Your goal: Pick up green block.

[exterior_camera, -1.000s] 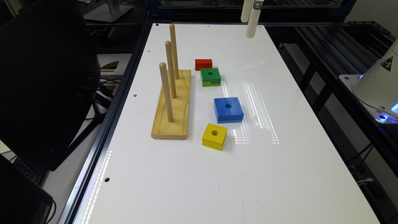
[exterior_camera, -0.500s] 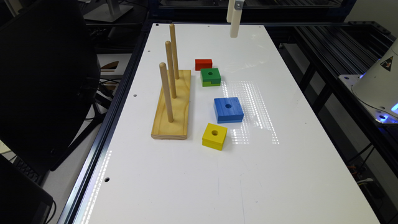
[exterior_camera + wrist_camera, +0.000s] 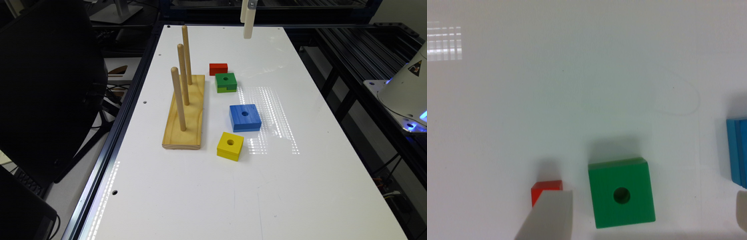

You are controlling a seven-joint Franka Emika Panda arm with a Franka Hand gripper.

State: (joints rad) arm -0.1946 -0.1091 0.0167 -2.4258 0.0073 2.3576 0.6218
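On the white desk (image 3: 206, 193), going from the exterior view's left to its right, a wooden peg base (image 3: 185, 115) is being seen first, lying lengthwise with three upright dowels (image 3: 178, 98) rising from it in a row. Just beside its far end, a small red block (image 3: 218, 69) is being shown, and the green block (image 3: 226, 82) is lying next to that, slightly nearer the camera and apart from it by a thin gap; its dark green top, round centre hole and lime-green lower layer with a side notch are being displayed. Nearer the camera, the yellow block (image 3: 230, 146) is resting close to the base's near end, and the larger blue block (image 3: 245, 117) is sitting between it and the green one, a little further toward the exterior view's right. High above the desk, the claw (image 3: 247, 24) is being held in the air, well apart from every block. In the wrist view, the green block (image 3: 622, 192) is lying flat on the desk between two pale fingers (image 3: 549, 217) set wide apart, so the claw is spread and nothing is being gripped. The red block (image 3: 546, 191) is partly covered by one finger, and the blue block (image 3: 738, 152) is being cut by the picture's edge.
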